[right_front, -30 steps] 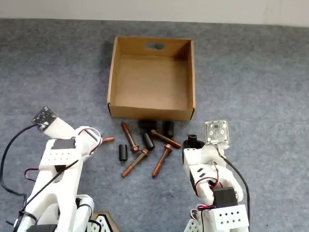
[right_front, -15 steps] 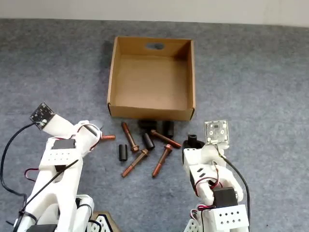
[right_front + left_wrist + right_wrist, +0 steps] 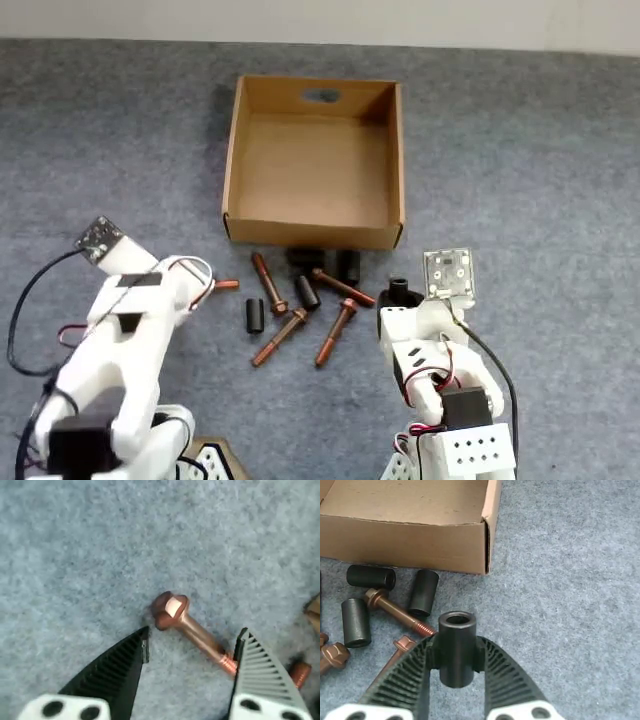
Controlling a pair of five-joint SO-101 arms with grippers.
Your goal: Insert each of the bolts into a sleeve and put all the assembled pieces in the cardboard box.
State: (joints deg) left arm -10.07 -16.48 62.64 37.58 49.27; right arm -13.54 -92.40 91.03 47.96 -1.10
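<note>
In front of the cardboard box (image 3: 314, 235), off its left corner, the left end effector (image 3: 194, 632) is hanging open astride a loose bolt (image 3: 172, 611) — an off-centre close could be rolling it across the bench (image 3: 520, 150). Off the right corner, the right end effector (image 3: 456, 647) is gripping an upright sleeve (image 3: 456, 625). I am counting five bolts, five sleeves — none boxed

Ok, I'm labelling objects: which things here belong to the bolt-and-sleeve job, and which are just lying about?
Job: cardboard box, loose bolts, loose sleeves, bolt below the open left gripper, sleeve held by the right gripper.
Lying about: the grey carpet underneath.
</note>
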